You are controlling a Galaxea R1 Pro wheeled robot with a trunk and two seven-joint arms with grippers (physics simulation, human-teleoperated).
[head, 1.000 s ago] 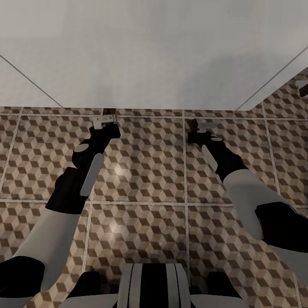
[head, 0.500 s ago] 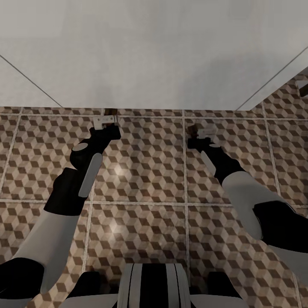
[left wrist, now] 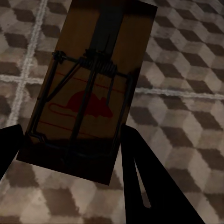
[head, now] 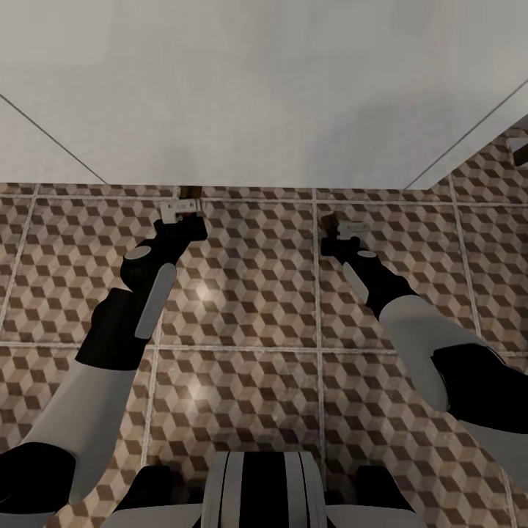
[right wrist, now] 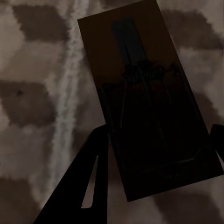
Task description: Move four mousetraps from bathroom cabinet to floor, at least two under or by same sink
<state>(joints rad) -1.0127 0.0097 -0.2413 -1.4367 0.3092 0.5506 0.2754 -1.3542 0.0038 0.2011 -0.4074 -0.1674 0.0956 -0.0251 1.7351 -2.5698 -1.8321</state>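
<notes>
Both arms reach forward and down over the bathroom floor [head: 249,308], brown/beige/white cube-print tiles with pale grout lines, right in front of a wide white boxy front [head: 264,88] that fills the upper part of the head view. Left gripper [head: 181,213] sits near the base of that white front; its jaws are closed onto the near end of a mousetrap [left wrist: 88,88], with a black finger [left wrist: 149,182] against each long edge in the left wrist view. That trap is a flat rectangular brown wooden board, dark in shadow, with a dark wire bar and coil spring across the middle, a dark strip toward the far end, and a red mouse silhouette with thin red outline printed on the board. It hangs tilted over a grout crossing; contact with the tiles I cannot tell. Right gripper [head: 345,230] is a bit further back from the white front, over the next tile, jaws likewise clamped on the near end of a second mousetrap [right wrist: 144,98]: same board shape, very dark, wire frame and spring visible, a bluish-dark strip at the far end, faint red by the spring. It lies angled beside a pale grout line.
</notes>
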